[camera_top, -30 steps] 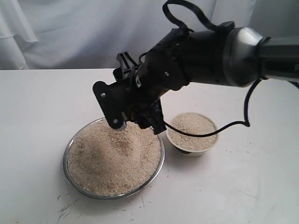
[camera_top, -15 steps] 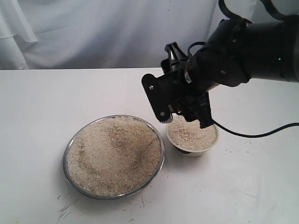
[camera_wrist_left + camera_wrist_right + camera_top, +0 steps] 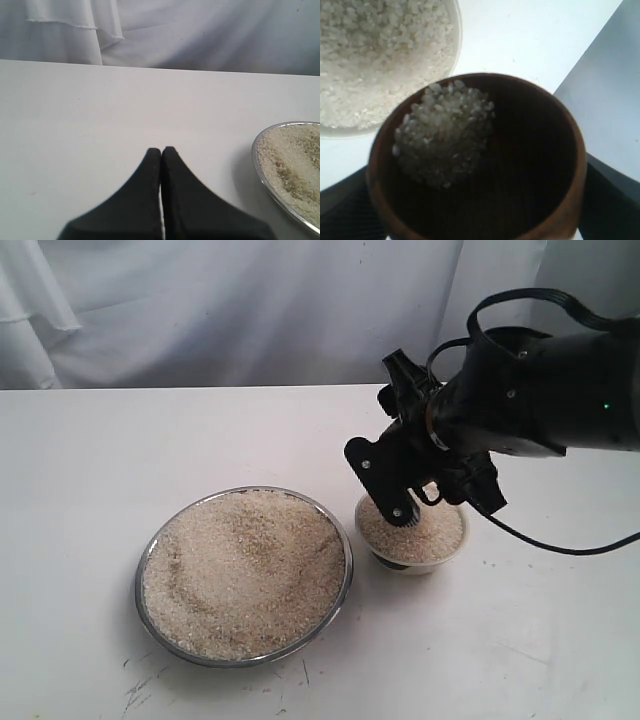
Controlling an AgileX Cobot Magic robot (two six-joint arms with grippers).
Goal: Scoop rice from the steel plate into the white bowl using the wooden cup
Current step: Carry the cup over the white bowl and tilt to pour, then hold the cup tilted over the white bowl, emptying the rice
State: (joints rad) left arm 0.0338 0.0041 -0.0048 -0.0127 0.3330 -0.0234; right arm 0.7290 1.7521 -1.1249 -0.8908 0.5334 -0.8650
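Note:
My right gripper hangs just above the white bowl, which is heaped with rice. It is shut on the wooden cup, whose dark inside holds a clump of rice on the side toward the bowl. In the exterior view the cup is hidden behind the gripper. The steel plate, left of the bowl, is full of rice. My left gripper is shut on nothing over bare table, with the plate's rim off to one side.
White cloth hangs behind the table. A black cable loops from the right arm down past the bowl. Dark scuff marks show on the table in front of the plate.
The right arm has swung from over the plate to the right and come down over the bowl, carrying the cup. A dip is left in the plate's rice.

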